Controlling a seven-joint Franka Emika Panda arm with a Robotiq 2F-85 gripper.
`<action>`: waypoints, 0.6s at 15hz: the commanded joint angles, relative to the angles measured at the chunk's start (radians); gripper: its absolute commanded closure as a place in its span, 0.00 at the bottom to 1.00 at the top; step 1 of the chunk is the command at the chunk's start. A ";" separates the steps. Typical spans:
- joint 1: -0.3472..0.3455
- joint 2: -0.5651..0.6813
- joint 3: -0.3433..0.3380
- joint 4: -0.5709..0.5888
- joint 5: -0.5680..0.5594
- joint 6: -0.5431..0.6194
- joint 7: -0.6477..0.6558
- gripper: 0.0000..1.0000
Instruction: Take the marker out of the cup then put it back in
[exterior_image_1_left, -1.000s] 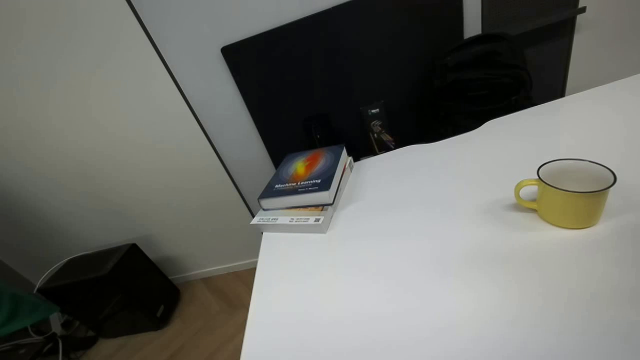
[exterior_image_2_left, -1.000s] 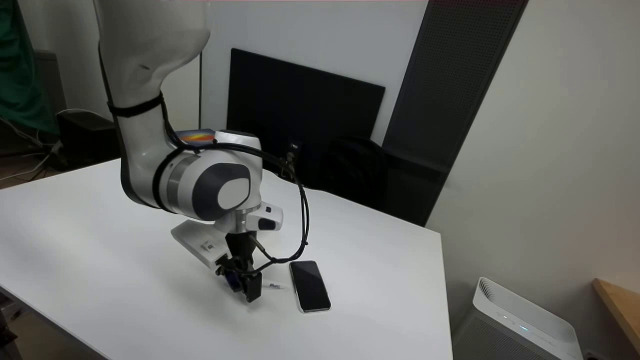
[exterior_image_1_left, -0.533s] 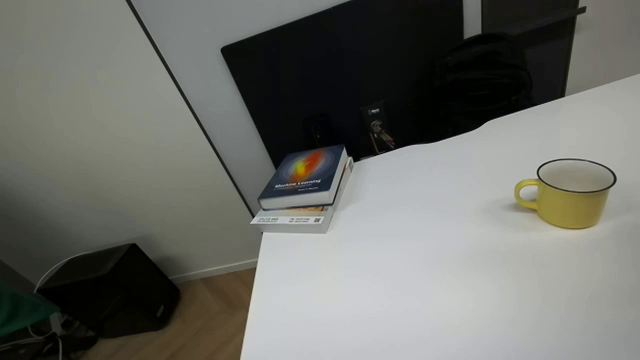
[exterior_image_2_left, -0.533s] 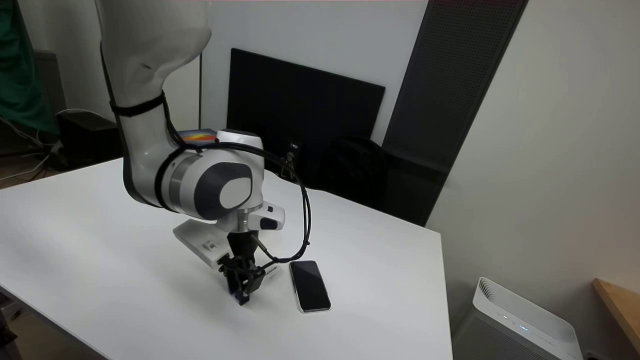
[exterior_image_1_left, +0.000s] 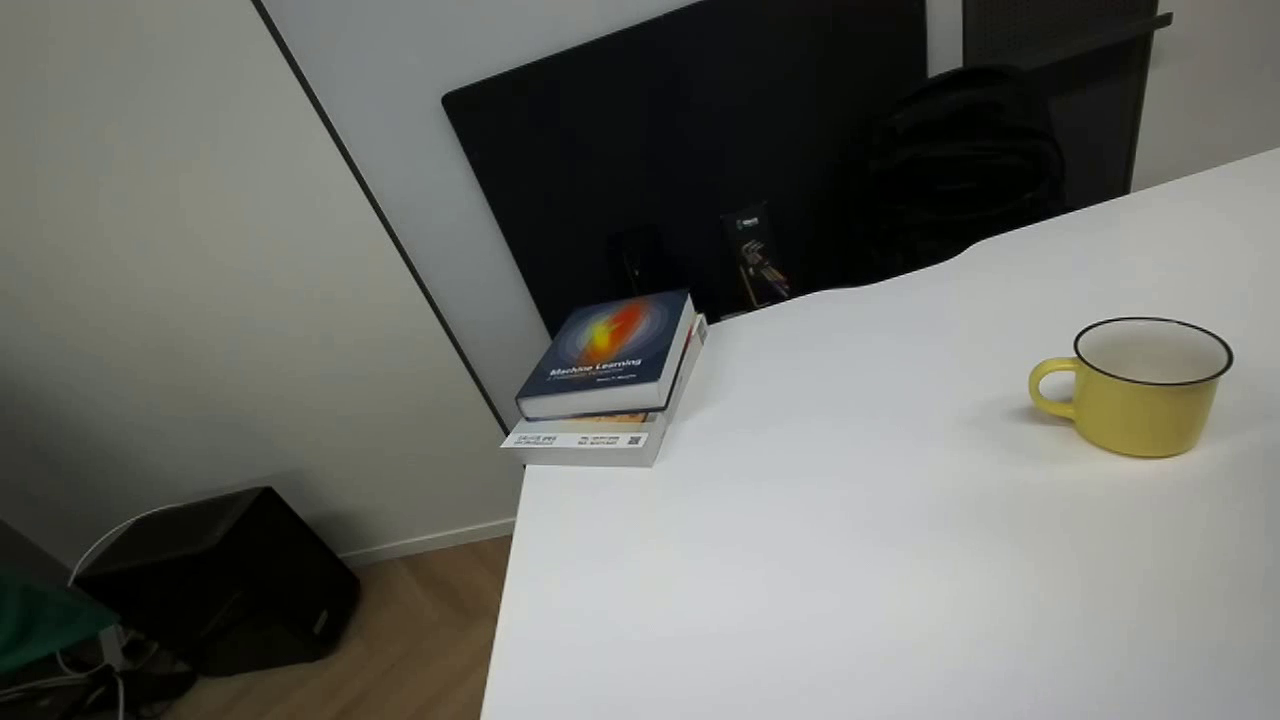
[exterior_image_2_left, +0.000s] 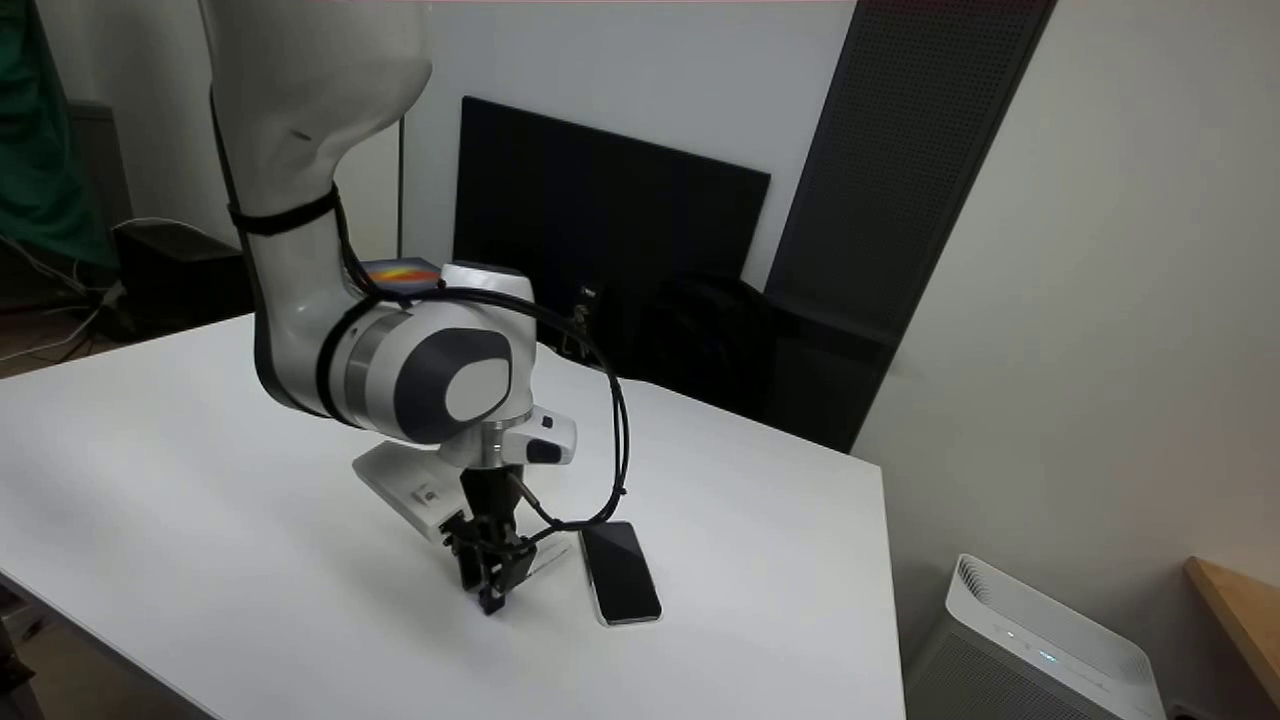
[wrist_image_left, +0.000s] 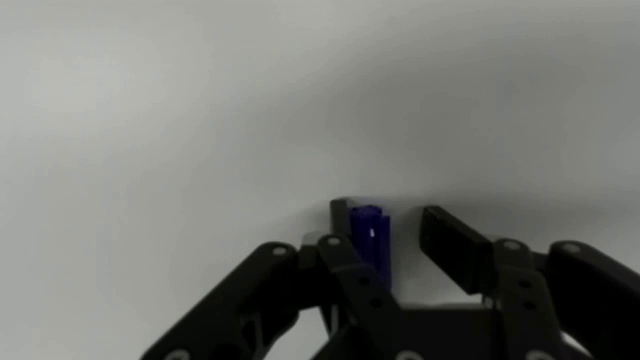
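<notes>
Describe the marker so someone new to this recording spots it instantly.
In an exterior view, on the white table, find the black-screened phone and the gripper beside it. The marker shows between them, partly hidden by the gripper. Unlike those dark neighbours, it is slim and whitish, its end deep blue in the wrist view.

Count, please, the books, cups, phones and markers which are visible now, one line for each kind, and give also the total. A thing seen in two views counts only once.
Books: 2
Cup: 1
Phone: 1
Marker: 1
Total: 5
</notes>
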 joint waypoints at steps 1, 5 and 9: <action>0.003 0.019 -0.014 0.004 -0.009 0.008 0.014 0.88; 0.002 0.021 -0.016 0.004 -0.009 0.008 0.013 0.94; -0.065 -0.015 0.046 0.025 0.008 -0.076 -0.043 0.94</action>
